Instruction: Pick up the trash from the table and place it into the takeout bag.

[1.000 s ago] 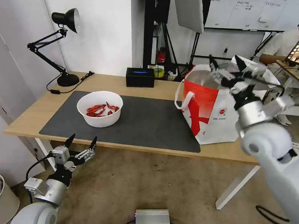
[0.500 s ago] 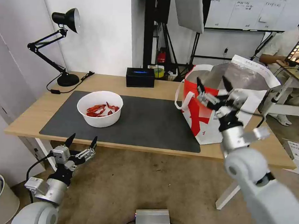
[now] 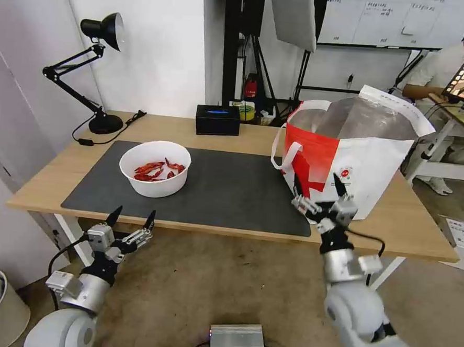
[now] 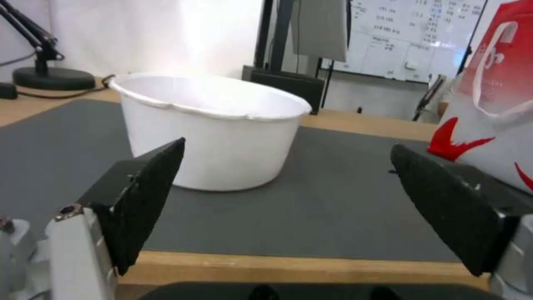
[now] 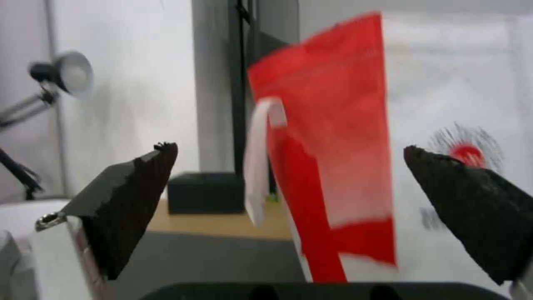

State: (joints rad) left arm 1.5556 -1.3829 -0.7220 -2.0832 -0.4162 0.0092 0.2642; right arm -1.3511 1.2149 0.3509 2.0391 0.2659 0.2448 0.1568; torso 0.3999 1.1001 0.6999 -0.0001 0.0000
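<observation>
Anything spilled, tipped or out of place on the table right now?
Nothing stands out. The white bowl of red shells sits upright on the grey mat, and the takeout bag stands open and upright beside it.

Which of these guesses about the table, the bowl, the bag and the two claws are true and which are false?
1. The white round plastic bowl of red shells sits on the dark grey mat. True.
2. The right gripper clamps the red and white insulated takeout bag. False: it is open and empty, in front of the bag near the table's front edge.
3. The left gripper is open, low before the light-wood table. True.
4. The bowl stands inside the bag. False: it stands on the mat, well apart from the bag.
5. A small black box sits at the table's far edge. True.
</observation>
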